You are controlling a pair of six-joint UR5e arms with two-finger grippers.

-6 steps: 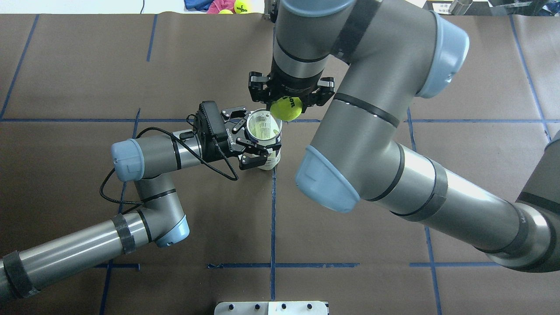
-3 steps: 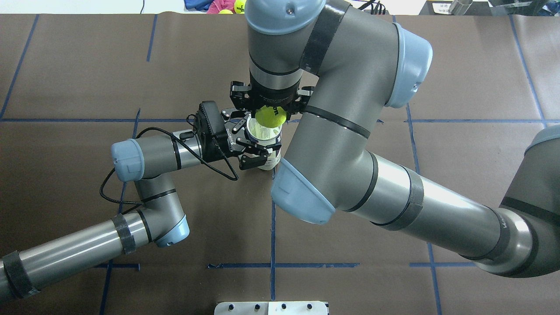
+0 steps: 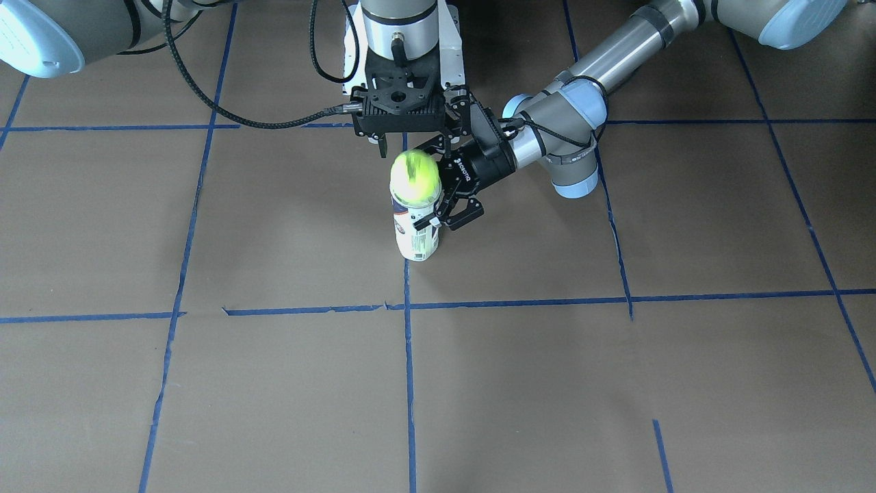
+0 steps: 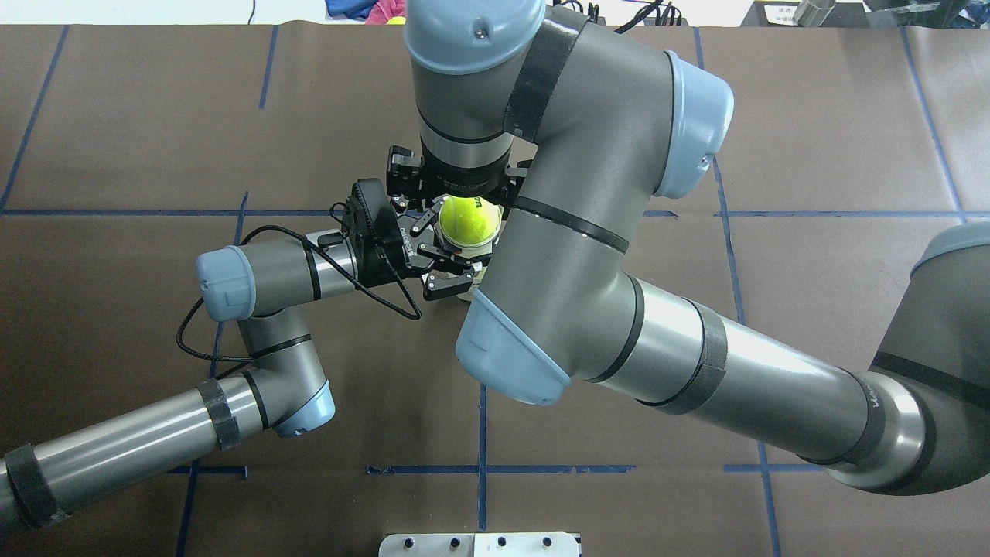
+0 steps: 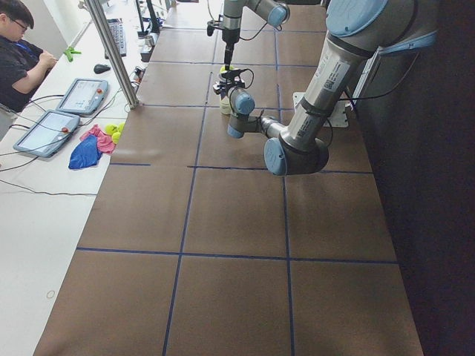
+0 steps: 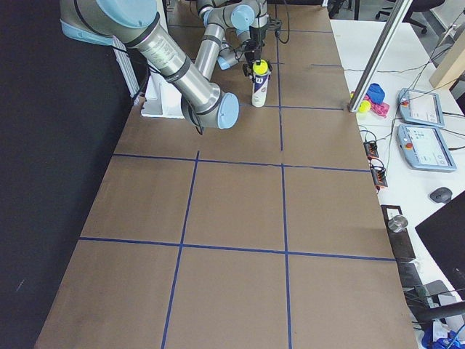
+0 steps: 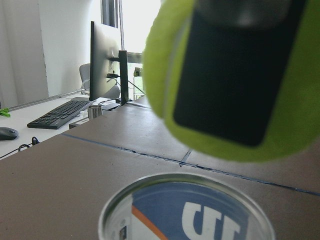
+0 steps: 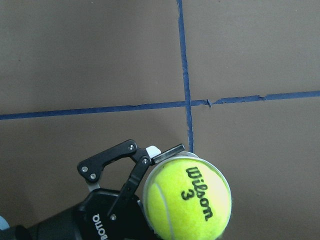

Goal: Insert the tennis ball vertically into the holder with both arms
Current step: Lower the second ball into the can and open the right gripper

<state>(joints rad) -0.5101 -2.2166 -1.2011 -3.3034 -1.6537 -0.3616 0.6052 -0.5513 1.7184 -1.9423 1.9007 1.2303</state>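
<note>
Shifted toward the robot's left over the last second, the right claw is seen letting go of the tennis ball, which is dropping into the open mouth of the holder. The holder is stood upright on the surface, long axis vertical, and is gripped near its top by the left claw. A straight descent is judged necessary.

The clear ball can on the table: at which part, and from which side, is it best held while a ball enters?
Grip the holder on its round wall below the rim, coming in level from the side, as the left claw does. It stands upright and the tennis ball is dropping into its mouth, so the top must stay free.
</note>
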